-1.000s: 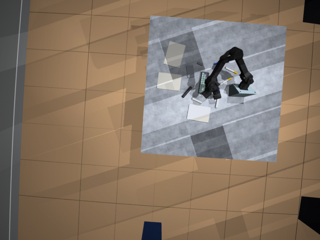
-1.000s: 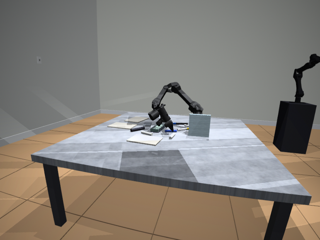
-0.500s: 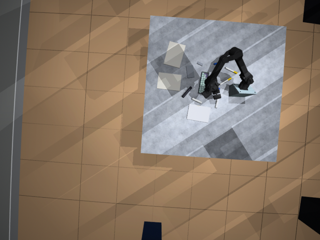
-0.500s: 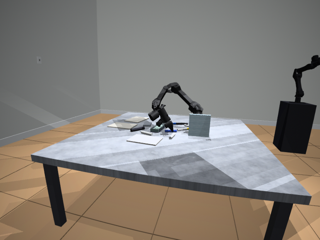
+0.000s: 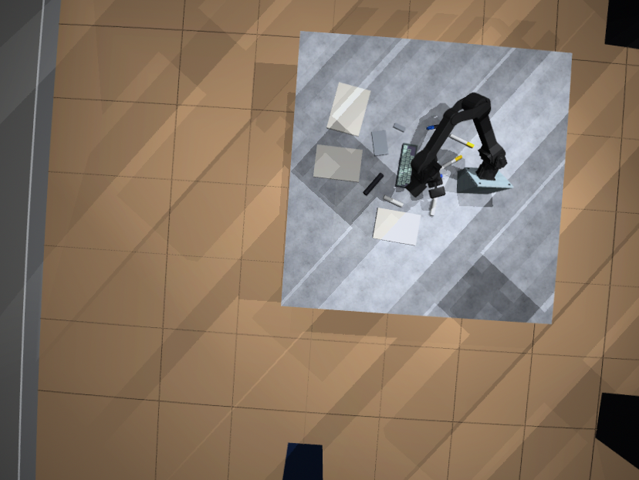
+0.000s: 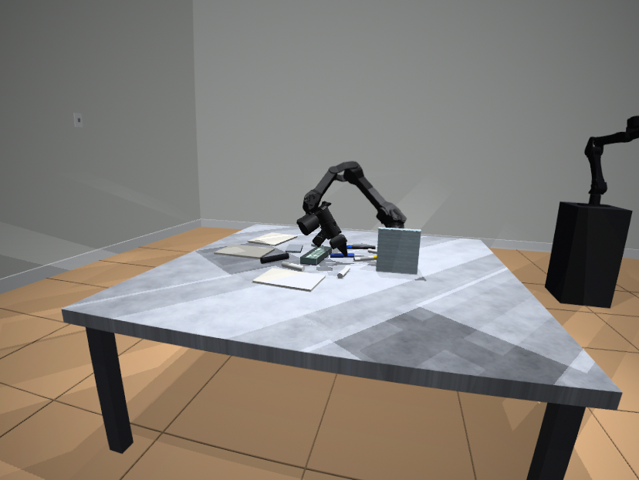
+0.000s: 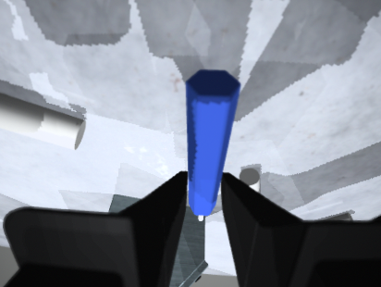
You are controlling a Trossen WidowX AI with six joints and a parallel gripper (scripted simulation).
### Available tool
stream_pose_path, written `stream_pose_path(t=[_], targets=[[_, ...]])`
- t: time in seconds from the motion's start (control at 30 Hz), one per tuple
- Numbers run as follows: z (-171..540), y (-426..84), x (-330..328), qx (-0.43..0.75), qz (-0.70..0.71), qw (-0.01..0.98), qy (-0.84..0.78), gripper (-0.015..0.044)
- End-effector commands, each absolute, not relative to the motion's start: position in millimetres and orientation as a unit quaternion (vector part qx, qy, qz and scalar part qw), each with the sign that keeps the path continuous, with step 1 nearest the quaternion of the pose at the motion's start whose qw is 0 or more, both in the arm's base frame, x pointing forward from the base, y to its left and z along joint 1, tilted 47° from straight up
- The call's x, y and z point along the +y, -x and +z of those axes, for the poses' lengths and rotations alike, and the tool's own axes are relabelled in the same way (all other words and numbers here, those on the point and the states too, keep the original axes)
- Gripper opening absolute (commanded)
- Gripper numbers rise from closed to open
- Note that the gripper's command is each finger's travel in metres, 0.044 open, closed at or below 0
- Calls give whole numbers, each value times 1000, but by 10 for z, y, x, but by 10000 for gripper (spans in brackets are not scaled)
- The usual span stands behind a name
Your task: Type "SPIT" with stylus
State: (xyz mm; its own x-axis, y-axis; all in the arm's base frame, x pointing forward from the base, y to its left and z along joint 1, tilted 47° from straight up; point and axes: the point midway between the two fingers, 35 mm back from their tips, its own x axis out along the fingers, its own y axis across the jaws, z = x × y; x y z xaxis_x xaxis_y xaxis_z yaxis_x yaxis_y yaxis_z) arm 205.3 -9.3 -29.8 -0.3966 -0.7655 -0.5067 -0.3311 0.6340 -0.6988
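The stylus, a blue six-sided rod (image 7: 210,139) (image 6: 338,255) with a small white tip, is held just above the desk. In the wrist view its tip end is between the fingers and its blunt end points up the picture. My gripper (image 7: 203,179) (image 6: 345,251) points down at the desk and is shut on the stylus, near its tip end. The keyboard (image 5: 404,167) (image 6: 313,255), dark with pale green keys, lies beside the gripper; in the top view the arm hides part of its right side. The wrist view does not show it.
Pale flat boards (image 5: 348,108) (image 5: 338,162) (image 5: 397,226), a grey slab (image 5: 379,142), a black cylinder (image 5: 373,184) and white cylinders (image 5: 393,201) (image 5: 432,207) lie around the keyboard. Yellow-ended markers (image 5: 462,140) (image 5: 452,161) lie near the arm's pale base (image 5: 485,181).
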Motion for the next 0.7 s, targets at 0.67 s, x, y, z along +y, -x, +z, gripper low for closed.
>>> stream_pose_path(t=[0.67], targets=[[-125, -2085, 16, 800, -147, 515, 271, 0]])
